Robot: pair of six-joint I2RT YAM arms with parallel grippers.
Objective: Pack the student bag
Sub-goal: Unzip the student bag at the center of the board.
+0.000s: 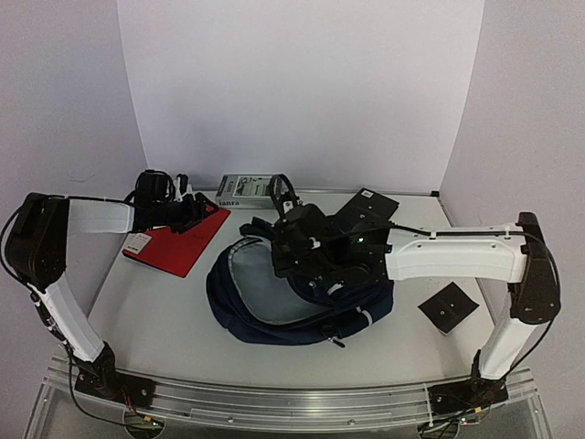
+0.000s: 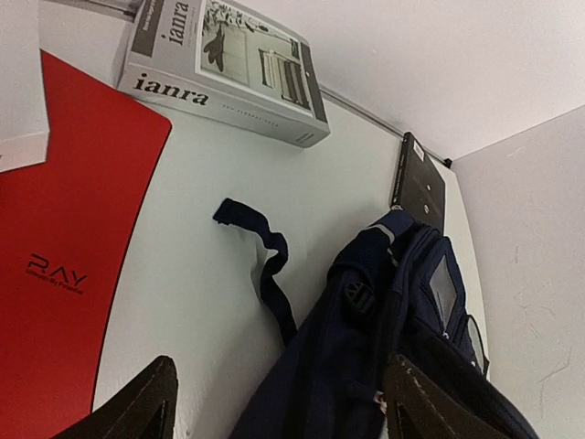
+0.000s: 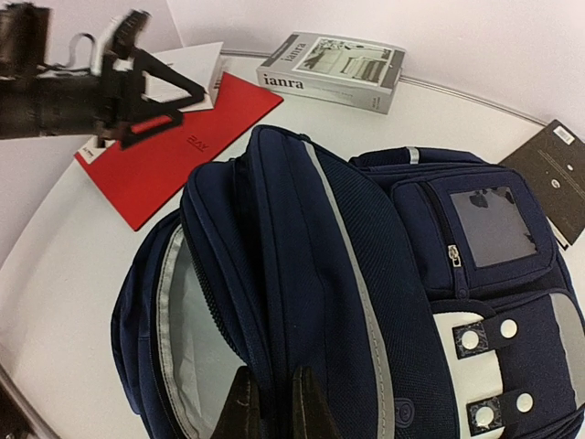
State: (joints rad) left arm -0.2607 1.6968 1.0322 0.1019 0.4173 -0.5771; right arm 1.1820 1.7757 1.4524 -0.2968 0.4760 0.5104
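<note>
Top external view | my left claw (image 1: 199, 214) wide, empty, over red folder (image 1: 174, 247) | right claw (image 3: 272, 384) pinching student bag (image 1: 265, 322) rim | bag on worktop (image 1: 155, 311), right of folder

Bare table (image 1: 155, 311) lies open between red folder (image 1: 178, 242) and student bag (image 1: 265, 322); the book (image 1: 247, 189) blocks behind.

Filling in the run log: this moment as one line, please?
left fingers open, empty, by red folder | right fingers shut on student bag rim | bag mouth open, grey lining showing | book on table
</note>
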